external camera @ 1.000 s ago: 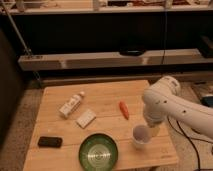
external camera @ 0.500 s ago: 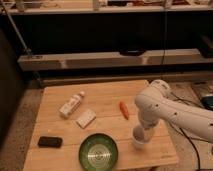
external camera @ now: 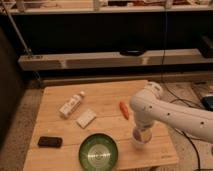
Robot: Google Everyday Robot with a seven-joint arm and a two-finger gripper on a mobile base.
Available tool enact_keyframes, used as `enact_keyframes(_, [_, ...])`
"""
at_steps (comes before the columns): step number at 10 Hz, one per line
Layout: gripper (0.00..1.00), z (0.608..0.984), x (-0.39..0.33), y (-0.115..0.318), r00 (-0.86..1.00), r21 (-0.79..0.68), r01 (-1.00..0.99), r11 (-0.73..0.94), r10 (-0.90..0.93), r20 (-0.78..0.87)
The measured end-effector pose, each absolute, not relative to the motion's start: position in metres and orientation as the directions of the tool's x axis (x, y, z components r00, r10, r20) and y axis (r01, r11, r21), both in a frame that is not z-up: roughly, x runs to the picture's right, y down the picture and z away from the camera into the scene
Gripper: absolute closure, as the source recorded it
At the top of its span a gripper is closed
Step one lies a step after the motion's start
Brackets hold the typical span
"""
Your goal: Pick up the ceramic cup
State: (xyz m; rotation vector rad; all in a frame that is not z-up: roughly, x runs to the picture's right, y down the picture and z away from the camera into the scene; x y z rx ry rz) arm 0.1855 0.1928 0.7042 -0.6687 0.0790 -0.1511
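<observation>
The ceramic cup (external camera: 140, 139) is a small white round cup standing on the wooden table (external camera: 107, 92) near its front right, to the right of the green plate (external camera: 98, 152). My white arm (external camera: 165, 116) reaches in from the right and bends down over the cup. My gripper (external camera: 142, 132) is at the end of it, right at the cup's rim and covering most of its opening. The arm does not hide the gripper's tip.
A white plastic bottle (external camera: 71, 104) lies at the table's left, with a small white box (external camera: 86, 118) beside it. An orange carrot-like piece (external camera: 124, 110) lies just behind the cup. A black flat object (external camera: 50, 142) lies at the front left. Dark shelving (external camera: 105, 60) stands behind the table.
My arm has shifted slightly left and lowered a little, so the gripper has come down onto the cup. The cup and the other objects have stayed in place.
</observation>
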Motion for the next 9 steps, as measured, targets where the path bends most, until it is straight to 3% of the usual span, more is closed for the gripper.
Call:
enact_keyframes(7, [0.43,0.723,0.189,0.199,0.984,-0.629,0.115,0.769,-0.173,-0.031])
enact_keyframes(9, [0.59,0.726,0.18,0.186,0.982,-0.617,0.137,0.775,-0.188,-0.019])
